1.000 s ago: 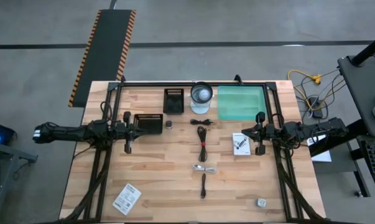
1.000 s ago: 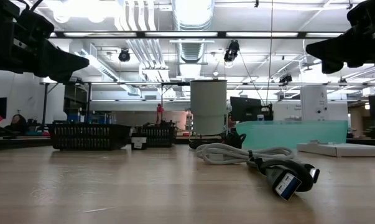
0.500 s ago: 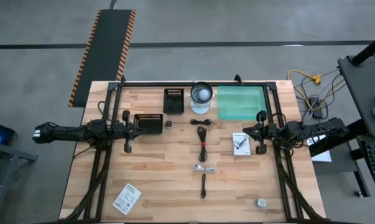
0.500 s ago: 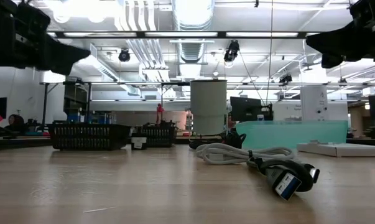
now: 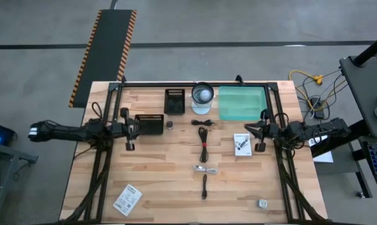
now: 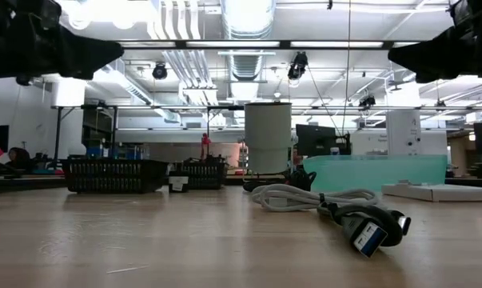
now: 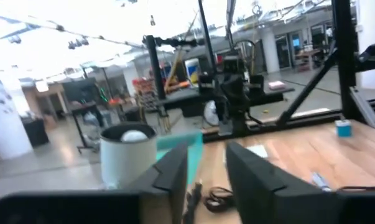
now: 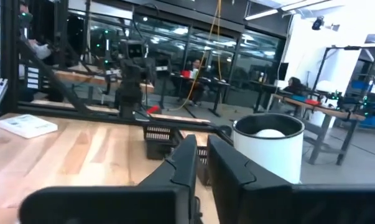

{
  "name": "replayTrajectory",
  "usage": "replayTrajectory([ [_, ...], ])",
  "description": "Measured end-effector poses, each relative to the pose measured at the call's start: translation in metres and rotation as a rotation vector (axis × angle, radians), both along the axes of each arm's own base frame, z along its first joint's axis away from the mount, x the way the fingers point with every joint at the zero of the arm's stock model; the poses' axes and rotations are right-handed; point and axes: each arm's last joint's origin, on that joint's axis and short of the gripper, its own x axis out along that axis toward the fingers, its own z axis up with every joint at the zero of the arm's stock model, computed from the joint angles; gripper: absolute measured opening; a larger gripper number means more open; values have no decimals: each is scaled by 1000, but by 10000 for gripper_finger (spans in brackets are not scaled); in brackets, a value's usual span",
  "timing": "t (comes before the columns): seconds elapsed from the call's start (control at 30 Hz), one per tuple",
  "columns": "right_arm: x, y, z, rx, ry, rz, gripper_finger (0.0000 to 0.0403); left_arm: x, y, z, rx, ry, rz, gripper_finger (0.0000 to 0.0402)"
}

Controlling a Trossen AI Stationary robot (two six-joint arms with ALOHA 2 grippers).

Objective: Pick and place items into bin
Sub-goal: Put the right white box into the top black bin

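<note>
On the table (image 5: 157,169), nothing had yet gone into the bin (image 5: 241,102): the green tray at the far edge, just right of the white cylinder (image 5: 202,95), looked empty from above. Every item lay loose on the wood, so by my reading the task had barely started and all the picking was left.

Taking the bin as landmark, the white packet (image 5: 241,144) lay nearest, just in front of its near edge. Left of that, a small black cable (image 5: 202,123) and a longer one (image 5: 203,142) ran in a line away from the bin toward the front; further along came a pale cable (image 5: 204,169) and a short black stick (image 5: 204,186). A tiny grey bit (image 5: 262,203) sat well in front of the bin near the front edge, and a second packet (image 5: 127,200) lay far off at the opposite front corner. Two black baskets (image 5: 174,100) stood left of the cylinder.

The right gripper (image 5: 261,131) hung above the wood beside the near packet, close to the bin's front corner. Its wrist view showed the fingers (image 8: 187,165) with only a narrow gap, holding nothing. The left gripper (image 5: 128,130) hovered well left of the bin by the nearer basket, its fingers (image 7: 175,171) somewhat apart and also empty.
</note>
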Motion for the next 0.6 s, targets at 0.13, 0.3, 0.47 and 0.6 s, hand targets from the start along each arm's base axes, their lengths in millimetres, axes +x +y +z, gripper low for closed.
replayTrajectory([
  [0.13, 2, 0, 0, 68, -6, 7, 74, 3, 1, 9, 34, -86, 33, 162],
  [0.3, 6, 0, 6, 167, -78, -28, 130, 7, 0, 13, 39, -135, 37, 191],
  [0.47, 8, 0, 12, 232, -156, -14, 164, 10, 0, 16, 37, -173, 37, 194],
  [0.6, 11, 1, 13, 270, -170, -5, 177, 12, 0, 18, 40, -200, 39, 194],
])
